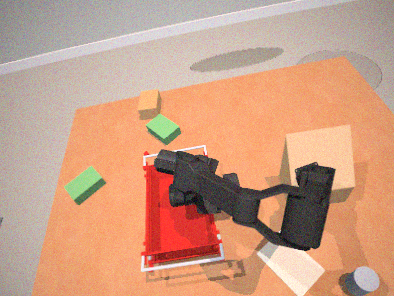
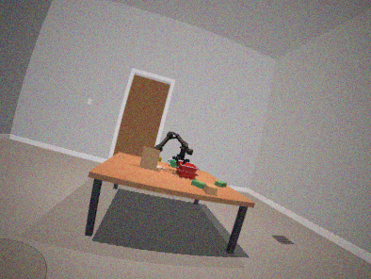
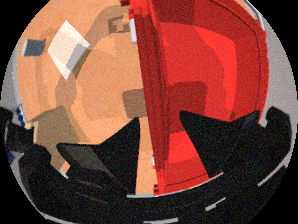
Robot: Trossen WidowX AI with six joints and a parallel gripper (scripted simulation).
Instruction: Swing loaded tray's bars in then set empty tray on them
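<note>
A red tray (image 1: 185, 225) (image 3: 200, 55) with an empty floor shows from above; in the exterior view red trays (image 2: 187, 171) stand as a stack. A lower tray's rim (image 1: 185, 256) shows under its near end. White wire bars show at the far end (image 1: 175, 151) and near end (image 1: 182, 265); which tray each belongs to is unclear. The small-block load and any bars between the trays are hidden. My gripper (image 1: 209, 204) (image 3: 159, 117) is open, its fingers on either side of the upper tray's long wall, apart from it in the wrist view.
A tall tan box (image 1: 320, 155) (image 2: 150, 157) stands right of the trays. A white flat piece (image 1: 295, 267) (image 3: 65, 47) and a grey cylinder (image 1: 366, 279) (image 3: 33, 47) lie near right. Green blocks (image 1: 163, 126) (image 1: 85, 185) and a tan block (image 1: 149, 102) lie beyond and left.
</note>
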